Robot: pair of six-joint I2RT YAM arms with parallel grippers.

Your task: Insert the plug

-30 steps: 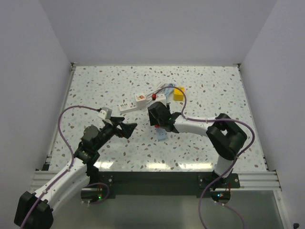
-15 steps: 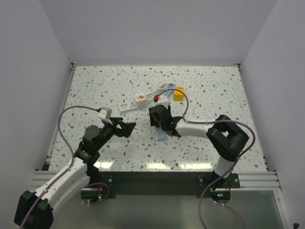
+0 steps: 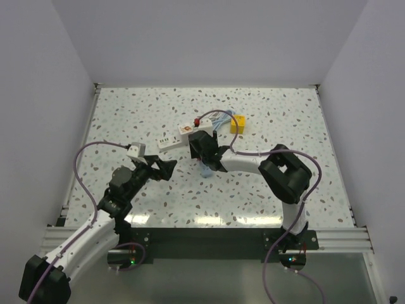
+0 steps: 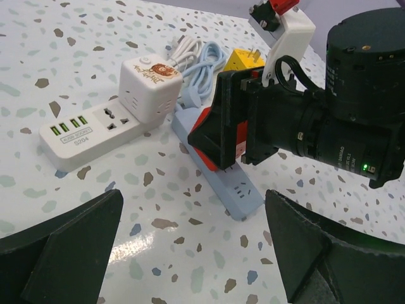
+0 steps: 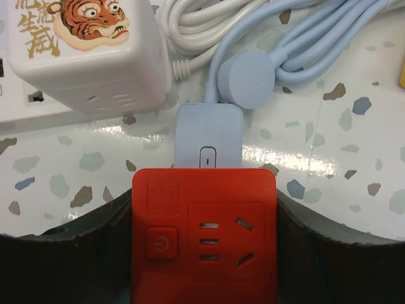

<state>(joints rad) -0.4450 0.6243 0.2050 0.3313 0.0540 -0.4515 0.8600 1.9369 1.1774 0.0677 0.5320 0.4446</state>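
Observation:
My right gripper (image 3: 204, 154) is shut on a red plug adapter (image 5: 204, 234), its fingers clamped on the two sides. The adapter (image 4: 215, 142) is held directly over the light blue power strip (image 4: 235, 190), touching or just above its top face. I cannot tell whether the pins are in. The strip's switch end (image 5: 208, 136) shows just beyond the adapter. The strip's near end (image 3: 207, 170) pokes out below the gripper in the top view. My left gripper (image 3: 161, 168) is open and empty, well above the table a short way left of the strip (image 4: 193, 253).
A white power strip (image 3: 168, 142) carrying a white cube adapter with a tiger picture (image 3: 186, 131) lies just left of the blue strip. Coiled white and blue cables (image 4: 196, 60) and a yellow cube (image 3: 238, 123) sit behind it. White walls bound the table.
My right gripper has moved left and farther from the bases with the red adapter, and the blue strip shifted with it. The left arm has barely moved.

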